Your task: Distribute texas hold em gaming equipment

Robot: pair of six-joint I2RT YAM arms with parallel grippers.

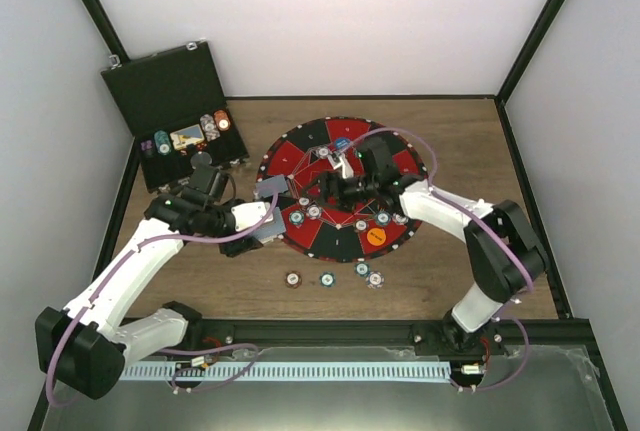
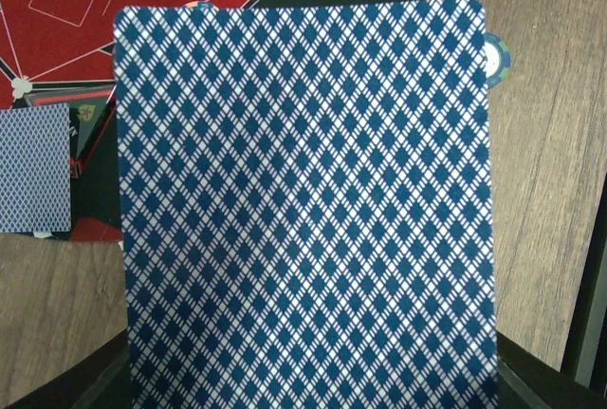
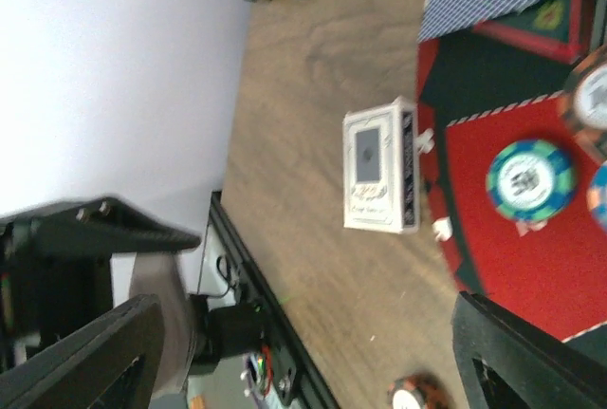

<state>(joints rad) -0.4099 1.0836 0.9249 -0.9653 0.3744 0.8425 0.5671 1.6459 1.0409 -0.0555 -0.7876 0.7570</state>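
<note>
- Blue diamond-backed card deck (image 2: pixel 303 200) fills the left wrist view, back up, pinched at its lower edge by the left pincer (image 1: pixel 258 232), which is fairly wide on it.
- Held deck hangs over the lower-left rim of the round mat (image 1: pixel 300 156). A card (image 2: pixel 35 167) lies on the mat at frame left. A chip (image 2: pixel 495 56) peeks past the held deck's upper-right edge.
- Right pincer (image 1: pixel 337 187) stands wide, nothing btwn its fingers, above mid-mat. A teal chip (image 3: pixel 531 178) and a card box (image 3: pixel 379 164) lie below it.
- Likely step: dealing from this deck. Hold the deck still while the right pincer takes a card from it. Bring the right pincer to the left one.
</note>
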